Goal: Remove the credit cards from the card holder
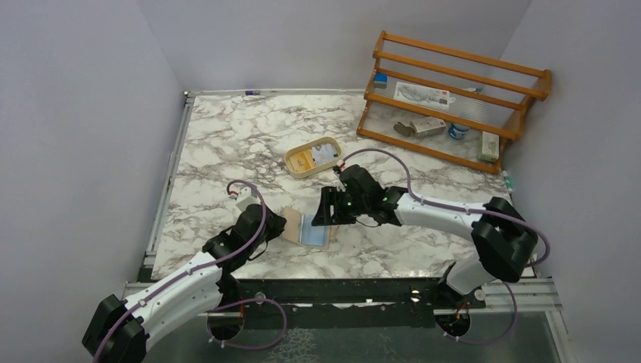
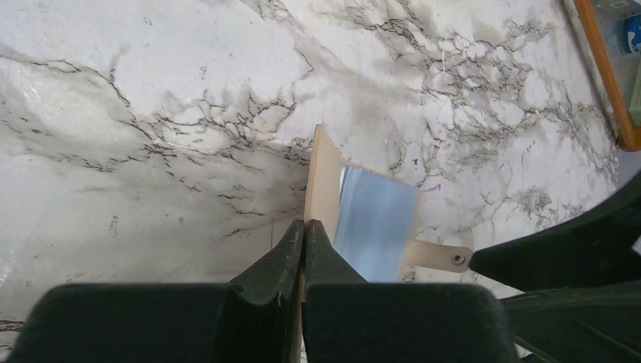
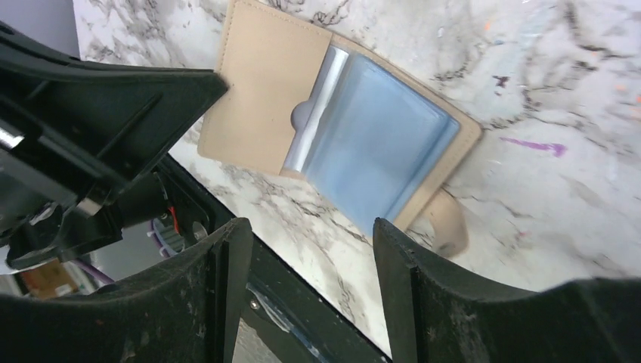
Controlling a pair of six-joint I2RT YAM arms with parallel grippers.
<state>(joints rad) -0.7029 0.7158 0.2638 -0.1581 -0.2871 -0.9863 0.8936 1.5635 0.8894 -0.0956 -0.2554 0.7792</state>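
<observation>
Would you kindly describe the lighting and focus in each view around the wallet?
Top external: soft, even light, only faint shadows on the white marble table; the tan leather-like bifold card holder small but clear. Left wrist: a broad shadow surrounds the left tool; sheen at far left. Right wrist: the pale blue plastic cards are in focus; the right tool's fingers look soft.

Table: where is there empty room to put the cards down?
Bare table sits back left, between the left wall and the tray. More lies right, between the wooden rack and the right arm. Crowded near the middle: the left hand and right hand are at the wallet.
</observation>
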